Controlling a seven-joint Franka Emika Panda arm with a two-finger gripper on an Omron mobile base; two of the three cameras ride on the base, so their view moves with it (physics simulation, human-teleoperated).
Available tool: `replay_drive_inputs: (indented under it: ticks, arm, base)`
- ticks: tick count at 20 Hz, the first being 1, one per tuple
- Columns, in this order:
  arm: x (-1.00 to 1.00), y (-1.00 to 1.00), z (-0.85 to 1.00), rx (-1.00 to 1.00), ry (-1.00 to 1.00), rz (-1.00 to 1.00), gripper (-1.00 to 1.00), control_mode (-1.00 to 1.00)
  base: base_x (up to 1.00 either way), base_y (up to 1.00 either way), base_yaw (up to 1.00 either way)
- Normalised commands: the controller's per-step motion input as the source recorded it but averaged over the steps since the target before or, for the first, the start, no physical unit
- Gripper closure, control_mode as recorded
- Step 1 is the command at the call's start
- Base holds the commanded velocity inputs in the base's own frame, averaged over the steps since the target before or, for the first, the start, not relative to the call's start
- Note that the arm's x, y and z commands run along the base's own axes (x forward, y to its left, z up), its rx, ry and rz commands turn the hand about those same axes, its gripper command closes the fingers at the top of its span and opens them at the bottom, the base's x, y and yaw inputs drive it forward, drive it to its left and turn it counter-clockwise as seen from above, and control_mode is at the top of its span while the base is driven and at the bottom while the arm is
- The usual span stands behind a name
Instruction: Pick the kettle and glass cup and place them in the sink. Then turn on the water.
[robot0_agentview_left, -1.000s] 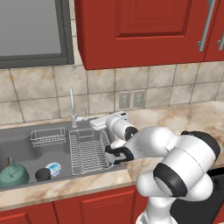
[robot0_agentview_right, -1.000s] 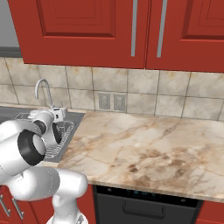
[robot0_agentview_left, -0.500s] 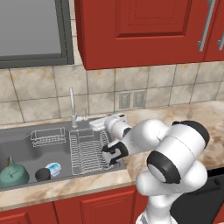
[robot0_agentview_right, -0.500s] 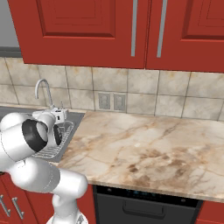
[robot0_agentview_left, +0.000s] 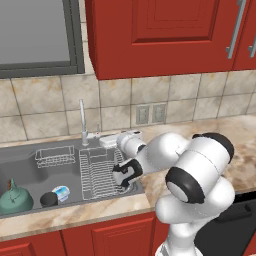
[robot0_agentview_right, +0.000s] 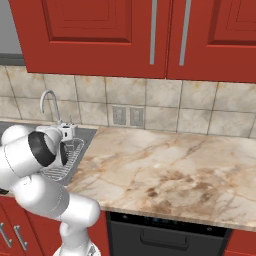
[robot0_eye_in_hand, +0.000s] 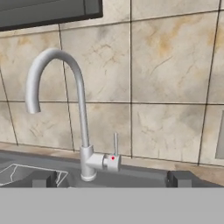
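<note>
1. Teal-green kettle (robot0_agentview_left: 15, 197) sits upright in the near left corner of the sink (robot0_agentview_left: 22, 160), with the glass cup (robot0_agentview_left: 48, 199) just beside it and a small blue-white object (robot0_agentview_left: 61, 192) next to the cup; judging by how they lie, both placing steps are done
2. Step in hand, as I read it, is turning on the water: no stream comes from the chrome faucet (robot0_eye_in_hand: 65, 100), whose spout curves over the basin
3. Gripper (robot0_eye_in_hand: 111, 180) faces the faucet squarely in the hand view, its two dark fingertips (robot0_eye_in_hand: 43, 178) spread as wide as they go and holding nothing
4. The faucet's slim upright lever (robot0_eye_in_hand: 115, 151), with a red dot at its base, stands between the tips but beyond them, not touched yet
5. From the left base view the hand hangs over the wire dish rack (robot0_agentview_left: 100, 172), near the faucet base
6. Next move likely calls for a short advance, then a push or a pinch on the lever; a thin target, so a slightly off-line approach could slide past
</note>
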Motion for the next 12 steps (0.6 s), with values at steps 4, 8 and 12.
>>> replay_drive_inputs:
  ticks: [4,8,12]
  arm:
    - [0.04,0.0,-0.16,0.04,0.0,0.0,-1.0,-1.0]
    - [0.06,0.01,-0.15,0.03,0.0,0.0,-1.0,-1.0]
    - [0.02,0.0,-0.18,0.03,-0.01,0.0,-1.0,-1.0]
  base:
    - [0.0,0.0,0.0]
    - [0.0,0.0,0.0]
    - [0.0,0.0,0.0]
